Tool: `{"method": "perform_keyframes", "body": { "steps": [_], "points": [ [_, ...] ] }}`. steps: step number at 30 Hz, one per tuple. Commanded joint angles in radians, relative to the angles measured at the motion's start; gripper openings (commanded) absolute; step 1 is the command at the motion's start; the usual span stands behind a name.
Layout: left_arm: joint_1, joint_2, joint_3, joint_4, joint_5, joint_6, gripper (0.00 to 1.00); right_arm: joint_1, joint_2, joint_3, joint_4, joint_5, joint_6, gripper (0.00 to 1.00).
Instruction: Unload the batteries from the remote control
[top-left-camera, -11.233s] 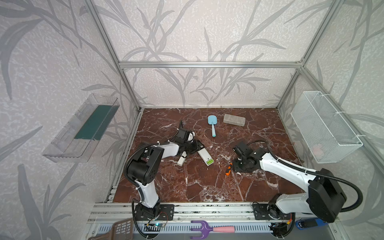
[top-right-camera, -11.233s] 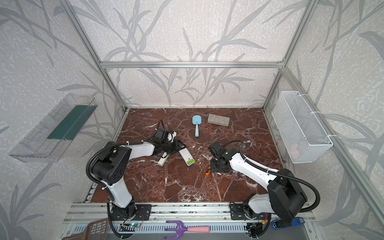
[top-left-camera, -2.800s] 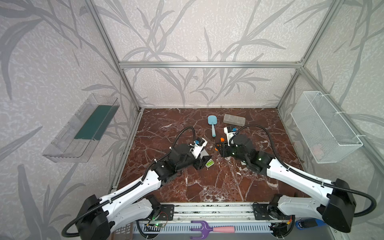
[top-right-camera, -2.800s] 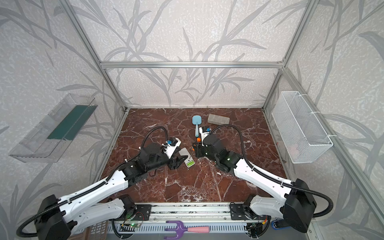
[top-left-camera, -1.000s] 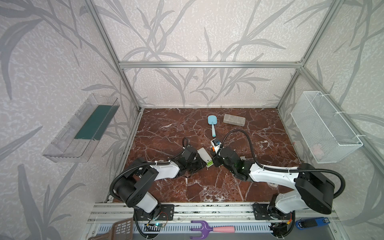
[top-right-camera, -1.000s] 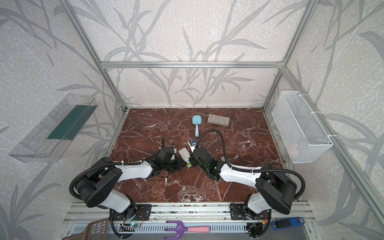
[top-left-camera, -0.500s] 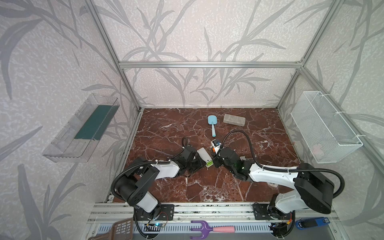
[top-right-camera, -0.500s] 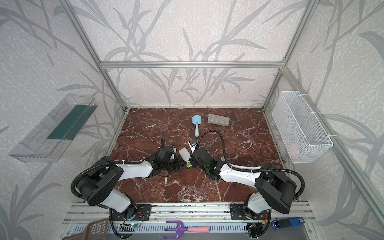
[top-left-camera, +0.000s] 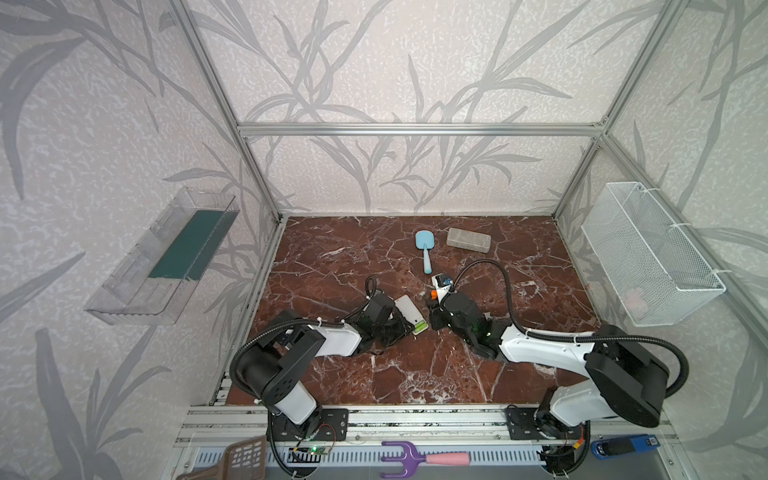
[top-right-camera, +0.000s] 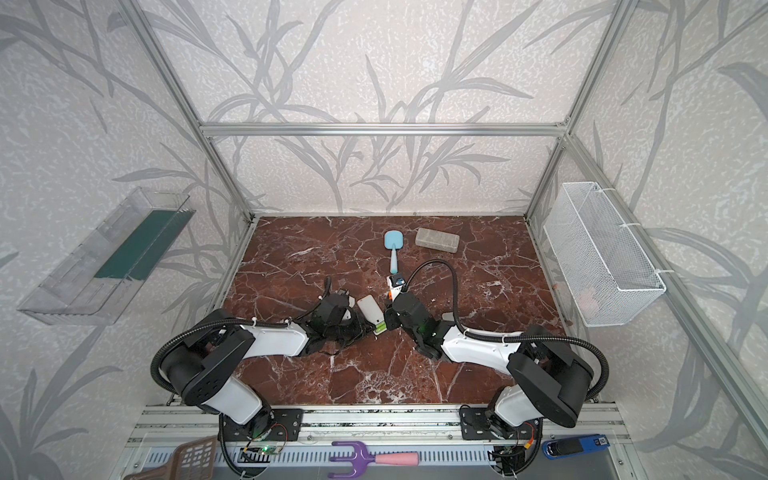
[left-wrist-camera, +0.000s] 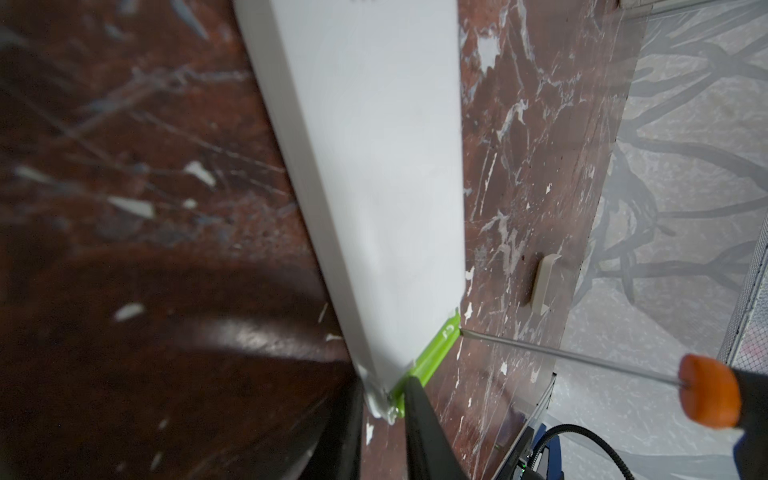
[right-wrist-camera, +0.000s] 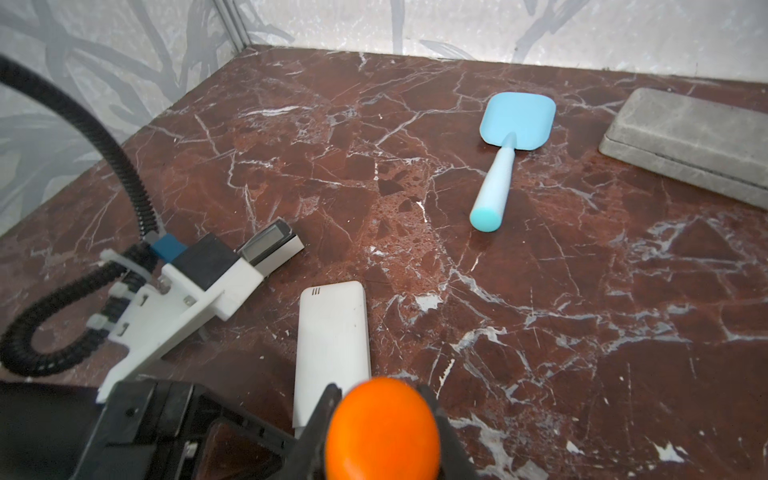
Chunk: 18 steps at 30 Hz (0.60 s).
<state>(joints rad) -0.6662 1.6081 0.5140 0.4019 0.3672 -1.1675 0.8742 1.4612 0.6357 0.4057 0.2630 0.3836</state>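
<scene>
Black left jaws sit on either side of the white remote's (left-wrist-camera: 374, 166) near end; I cannot tell if they squeeze. The lime-green batteries (left-wrist-camera: 432, 357) lie across that end. The screwdriver (left-wrist-camera: 582, 361) tip touches them from the right, its orange handle clamped in the right jaws.

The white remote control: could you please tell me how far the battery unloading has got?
Done: the lime-green batteries lie exposed at the end of the white plastic remote control. In hand: the right jaws clamp the orange-handled screwdriver, its tip against the green end, while the left jaws straddle that end. Left: no battery is out yet.
</scene>
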Motion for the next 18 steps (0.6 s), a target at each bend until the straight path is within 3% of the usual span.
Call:
{"method": "perform_keyframes", "body": {
  "steps": [1, 11, 16, 18],
  "points": [
    [-0.005, 0.031, -0.032, -0.013, -0.025, -0.035, 0.21, -0.017, 0.032, -0.039, -0.017, -0.044, 0.110, 0.00],
    [-0.007, 0.044, -0.033, -0.018, -0.043, -0.037, 0.18, -0.085, 0.059, -0.094, 0.076, -0.129, 0.286, 0.00],
    [-0.007, 0.043, -0.031, -0.026, -0.052, -0.035, 0.18, -0.104, 0.054, -0.102, 0.088, -0.157, 0.317, 0.00],
    [-0.007, 0.045, -0.029, -0.028, -0.054, -0.034, 0.18, -0.098, 0.036, -0.083, 0.060, -0.170, 0.269, 0.00]
  ]
}}
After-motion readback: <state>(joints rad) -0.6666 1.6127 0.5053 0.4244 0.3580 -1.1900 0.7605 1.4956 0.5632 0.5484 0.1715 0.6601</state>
